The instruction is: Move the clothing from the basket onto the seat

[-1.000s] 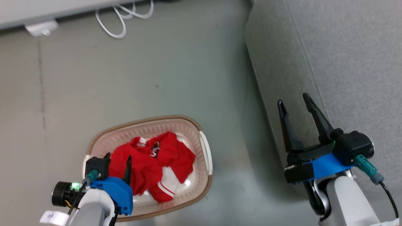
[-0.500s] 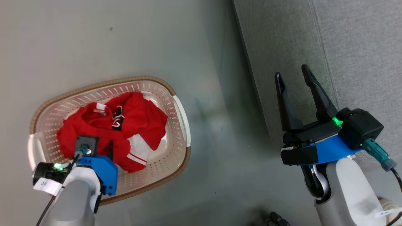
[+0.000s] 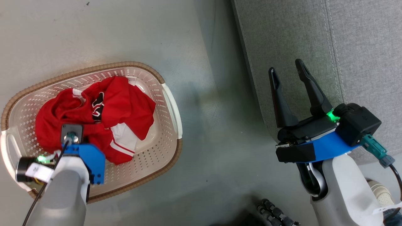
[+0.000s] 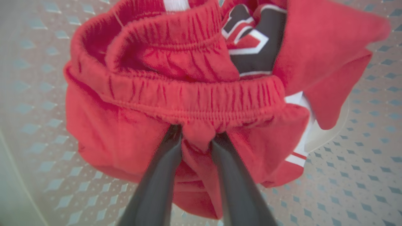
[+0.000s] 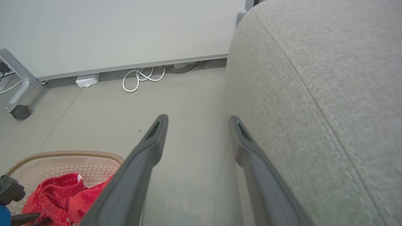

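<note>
The clothing (image 3: 125, 103) lies as a crumpled red heap with white trim and black lettering in the cream basket (image 3: 147, 67) on the floor at the left. My left arm points straight down into the heap, and its blue wrist mount (image 3: 89, 157) covers the fingers. In the left wrist view, my left gripper (image 4: 196, 135) pinches a fold of the clothing (image 4: 188, 94) just below an elastic waistband. My right gripper (image 3: 285, 66) hangs open and empty beside the front edge of the grey seat (image 3: 361, 47). Its fingers also frame the floor in the right wrist view, right gripper (image 5: 198, 119).
The grey floor runs between the basket and the seat. A white cable coil (image 5: 141, 78), a small white box (image 5: 87, 80) and a caster wheel (image 5: 20, 112) sit along the far wall. A dark ridged object (image 3: 276, 213) lies at the bottom edge.
The head camera has swung down and to the right. My left gripper has sunk into the heap and its fingers have closed in on a fold of red cloth. The right gripper stays open.
</note>
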{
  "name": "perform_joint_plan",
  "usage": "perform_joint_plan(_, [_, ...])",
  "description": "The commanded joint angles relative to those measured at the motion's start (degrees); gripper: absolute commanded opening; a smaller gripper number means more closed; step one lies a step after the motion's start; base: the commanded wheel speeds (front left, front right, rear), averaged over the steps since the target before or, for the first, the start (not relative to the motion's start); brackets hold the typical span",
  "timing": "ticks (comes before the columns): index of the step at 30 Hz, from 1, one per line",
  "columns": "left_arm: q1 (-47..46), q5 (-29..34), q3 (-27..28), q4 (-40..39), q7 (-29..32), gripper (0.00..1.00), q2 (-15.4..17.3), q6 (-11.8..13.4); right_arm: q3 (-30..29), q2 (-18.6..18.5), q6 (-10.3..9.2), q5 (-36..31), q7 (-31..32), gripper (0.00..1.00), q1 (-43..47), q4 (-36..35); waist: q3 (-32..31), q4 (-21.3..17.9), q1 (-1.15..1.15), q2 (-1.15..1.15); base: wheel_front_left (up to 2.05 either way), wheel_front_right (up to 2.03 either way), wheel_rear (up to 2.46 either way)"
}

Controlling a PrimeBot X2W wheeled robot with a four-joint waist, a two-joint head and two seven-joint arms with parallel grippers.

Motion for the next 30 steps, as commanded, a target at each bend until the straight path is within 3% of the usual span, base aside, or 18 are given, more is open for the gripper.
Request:
perform_joint_plan(1, [1.31,-0.54,0.10,0.55,-1.51,0.00,0.65,-0.36,0.16,-0.08,0.03,0.34,-0.19,1.00,-0.97,-0.14,0.03,-0.01,-0.01,0.00,0.00,0.00,0.00])
perform_joint_plan(13, [1.65,-2.75,-0.11,2.85,-6.84,0.00,-1.29,-2.96,-0.23,-0.08,0.03,-0.47,-0.20,1.00,-1.25,0.95,-2.82,1.44,-0.01,0.00,0.00,0.00,0.00])
perform_joint_plan(30, [5.00,-5.52,-4.11,4.10,-12.22,0.00,-8.09,-9.59,-0.74,-0.13,0.03,-5.81,-0.20,1.00,5.12,6.72,-25.09,9.64,-0.01,0.00,0.00,0.00,0.00])
